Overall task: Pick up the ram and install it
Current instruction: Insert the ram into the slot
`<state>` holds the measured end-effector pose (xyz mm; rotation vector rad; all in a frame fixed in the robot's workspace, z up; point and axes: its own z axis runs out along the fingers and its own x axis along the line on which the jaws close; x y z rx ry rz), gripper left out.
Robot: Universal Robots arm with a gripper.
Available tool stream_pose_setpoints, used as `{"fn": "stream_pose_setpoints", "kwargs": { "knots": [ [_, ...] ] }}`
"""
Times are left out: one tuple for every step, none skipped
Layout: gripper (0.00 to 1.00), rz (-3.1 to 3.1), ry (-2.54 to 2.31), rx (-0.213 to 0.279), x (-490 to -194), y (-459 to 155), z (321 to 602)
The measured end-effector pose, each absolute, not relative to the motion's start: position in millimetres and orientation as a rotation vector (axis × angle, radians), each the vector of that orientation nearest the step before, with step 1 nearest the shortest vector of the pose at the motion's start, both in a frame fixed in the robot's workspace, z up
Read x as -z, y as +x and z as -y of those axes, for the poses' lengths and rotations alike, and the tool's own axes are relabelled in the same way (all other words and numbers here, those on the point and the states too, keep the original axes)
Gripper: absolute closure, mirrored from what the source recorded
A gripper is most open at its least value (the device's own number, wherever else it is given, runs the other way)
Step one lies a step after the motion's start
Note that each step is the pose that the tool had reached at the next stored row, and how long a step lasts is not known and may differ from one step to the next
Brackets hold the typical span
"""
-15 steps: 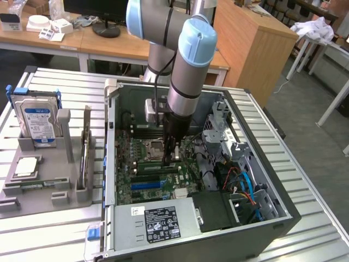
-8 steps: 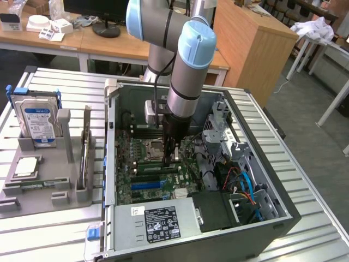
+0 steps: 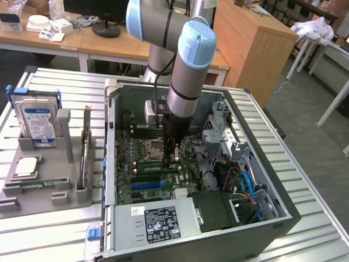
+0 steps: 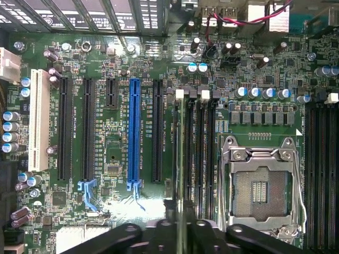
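gripper [image 3: 170, 154]: low inside the computer case [image 3: 272, 218], over the green board [image 4: 116, 206].
grip: I cannot tell if it squeezes or lets go.
ram [image 4: 181, 159]: stands on its edge in a long slot, just beside the square chip socket [image 4: 259, 185], right under the gripper.

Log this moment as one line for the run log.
ram: edge-up along memory slots, beside CPU socket | gripper: inside case, directly over ram
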<state>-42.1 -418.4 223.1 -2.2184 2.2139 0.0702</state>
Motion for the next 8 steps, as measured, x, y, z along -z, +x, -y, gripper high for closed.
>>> {"fn": "stream_pose_setpoints", "kwargs": {
  "knots": [
    [0.82, -2.214, -2.218, -0.07, -223.1, -42.1, 418.4],
    [0.75, -2.214, -2.218, -0.07, -223.2, -42.1, 418.4],
    [0.75, -2.214, -2.219, -0.07, -223.2, -42.1, 418.5],
    [0.75, -2.214, -2.219, -0.07, -223.2, -42.1, 418.4],
    [0.75, -2.214, -2.219, -0.07, -223.2, -42.1, 418.5],
    [0.75, -2.214, -2.219, -0.07, -223.6, -42.1, 418.5],
    [0.75, -2.214, -2.219, -0.07, -224.5, -42.1, 418.5],
    [0.75, -2.214, -2.219, -0.07, -226.2, -42.1, 418.5]
  ]
}}
